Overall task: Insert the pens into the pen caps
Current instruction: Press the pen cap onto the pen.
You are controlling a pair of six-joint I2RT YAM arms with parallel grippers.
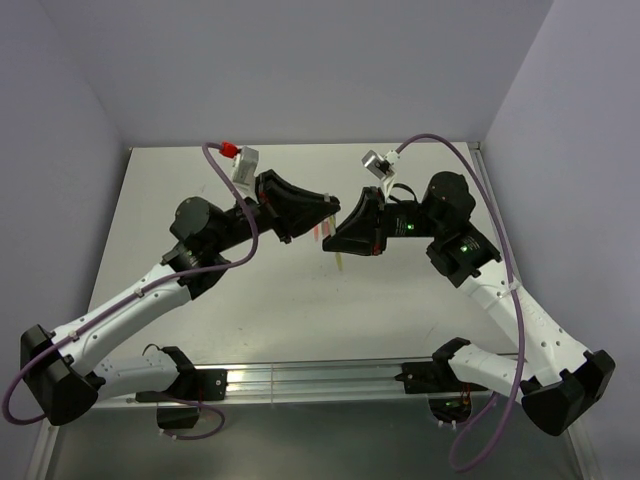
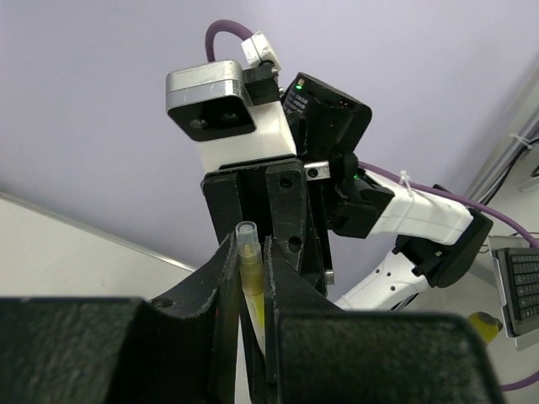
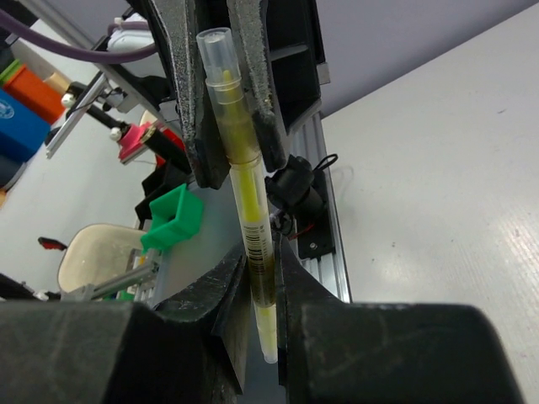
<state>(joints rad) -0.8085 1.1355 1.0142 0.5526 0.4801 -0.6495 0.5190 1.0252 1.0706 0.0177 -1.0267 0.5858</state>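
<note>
The two arms met in the middle, up above the table (image 1: 300,325). The left hand (image 1: 333,210) and the right hand (image 1: 330,243) pointed at each other, tip to tip.

Both hands held the same yellow pen (image 3: 244,194). The pen stood almost straight up in the air and did not touch the table. A clear cap (image 3: 217,59) sat on its top end.

The left hand was closed tight on the top part of the pen. Its fingers (image 3: 194,109) pressed on both sides, and the tip of the cap stuck out above them.

The right hand was closed tight too, but lower down. Its fingers (image 3: 227,295) squeezed the dark part of the pen near the bottom. A short yellow bit hung out under them.

From above, the bottom of the yellow pen showed, poking down under the right hand.

Some pink pens (image 1: 320,232) showed in the small gap between the two hands. They seemed to lie on the table under the hands, but it was hard to tell.
</note>
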